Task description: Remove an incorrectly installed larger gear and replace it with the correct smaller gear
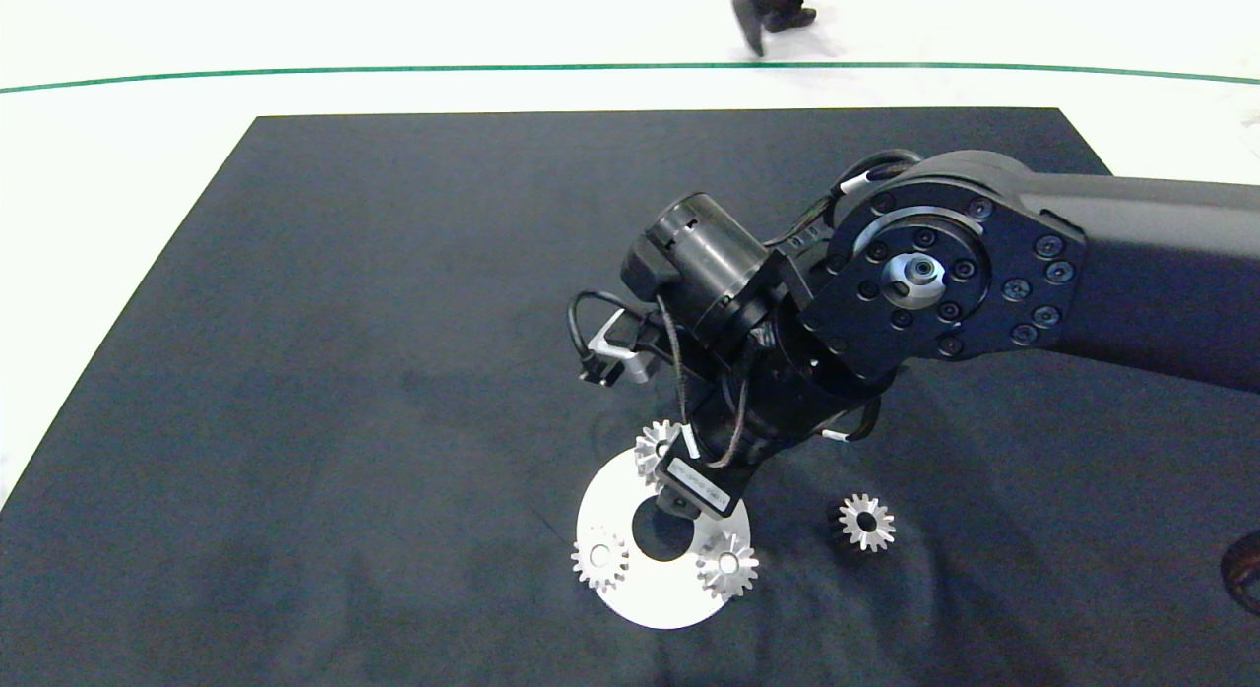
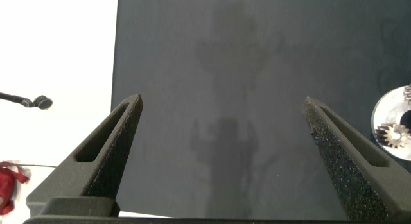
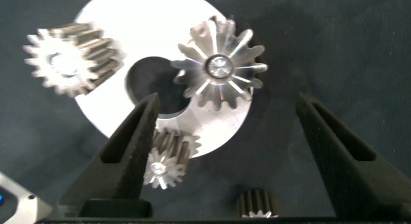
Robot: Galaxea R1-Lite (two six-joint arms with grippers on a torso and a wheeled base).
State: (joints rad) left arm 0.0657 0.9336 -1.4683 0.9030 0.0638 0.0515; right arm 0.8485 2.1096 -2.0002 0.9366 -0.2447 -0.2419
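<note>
Right pincer (image 3: 225,128) hangs spread apart above the larger gear (image 3: 221,65) on its plate (image 3: 128,18)

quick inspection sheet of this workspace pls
surface: dark mat, creased
job's things: white round disc with centre hole carries three silver gears, among them the fine-toothed larger gear; chunky-toothed smaller gear lies loose on the mat beside the disc
clutter: dark brown object at the mat's right edge
grippers: right pincer open above the larger gear; left pincer open over the mat
cables: black cables looped at the right wrist
surroundings: white floor, green line, a person's shoe
</note>
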